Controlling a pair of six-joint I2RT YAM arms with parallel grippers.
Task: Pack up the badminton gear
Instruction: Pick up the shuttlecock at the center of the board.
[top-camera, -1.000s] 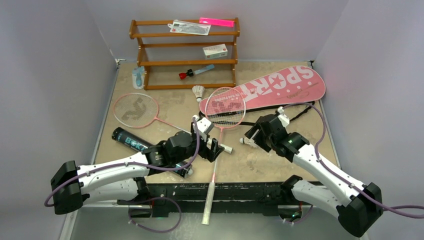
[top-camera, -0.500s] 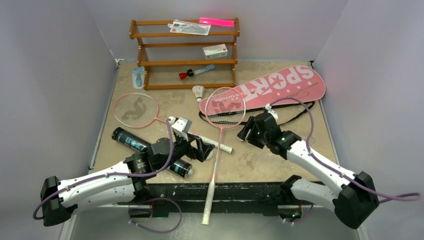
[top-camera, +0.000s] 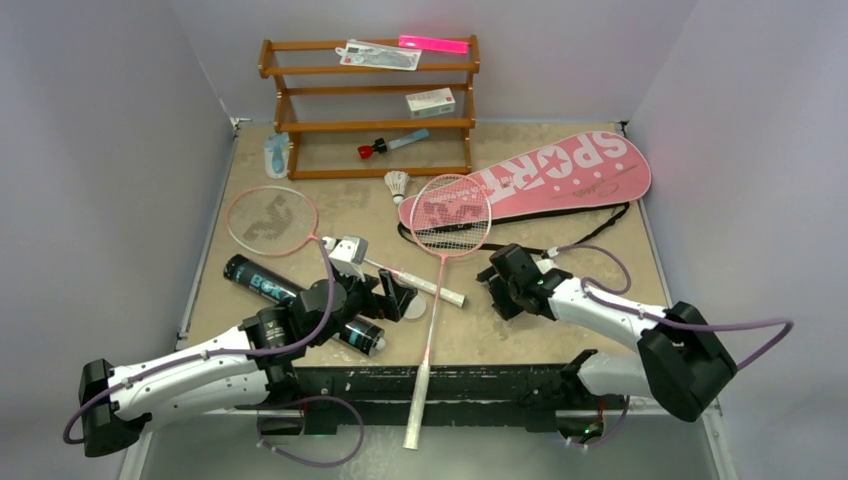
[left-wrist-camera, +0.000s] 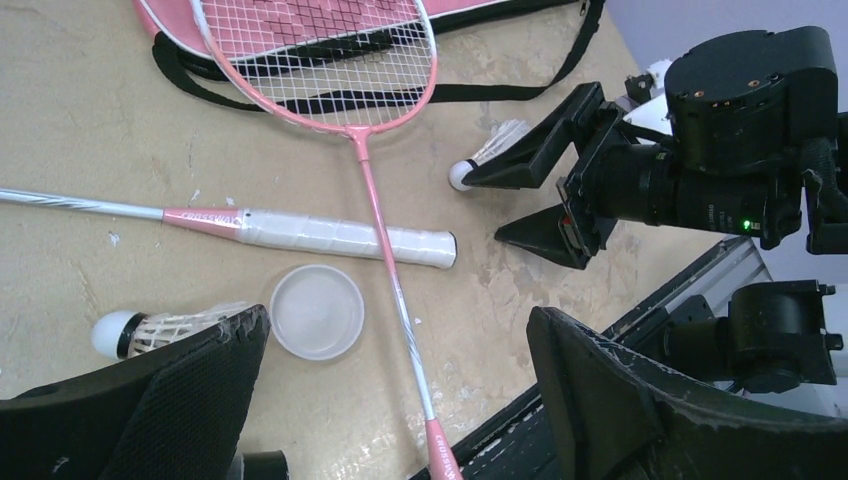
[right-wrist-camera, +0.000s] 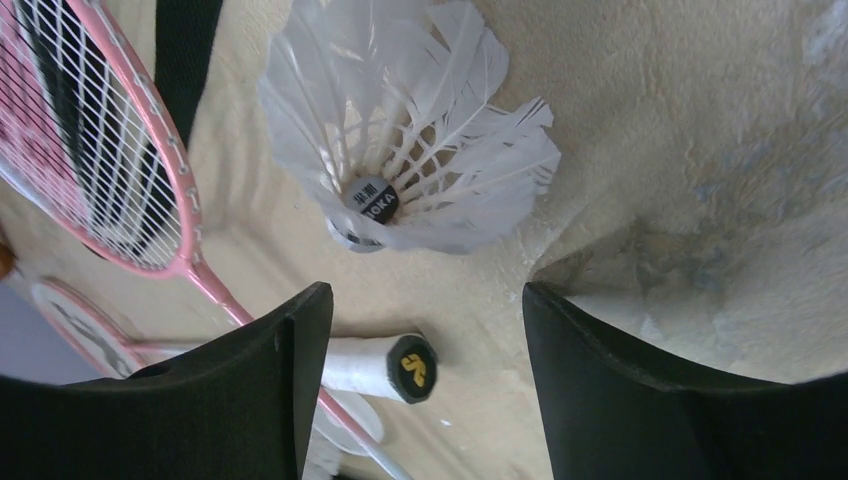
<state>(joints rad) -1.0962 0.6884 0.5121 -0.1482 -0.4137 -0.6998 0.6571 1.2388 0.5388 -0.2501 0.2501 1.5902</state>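
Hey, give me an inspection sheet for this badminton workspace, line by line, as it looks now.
Surface: tan table, scuffed and stained.
Job's things: tube-side racket crossed by bag-side racket, head on pink bag; black tube on its side; clear lid loose; three shuttlecocks loose.
Clutter: wooden rack holding white box, red-capped tool.
Grippers: left gripper open, empty; right gripper open, a shuttlecock just ahead, unheld.
Cables: purple cables loop off both arms; bag strap trails on table.
Surroundings: grey walls.
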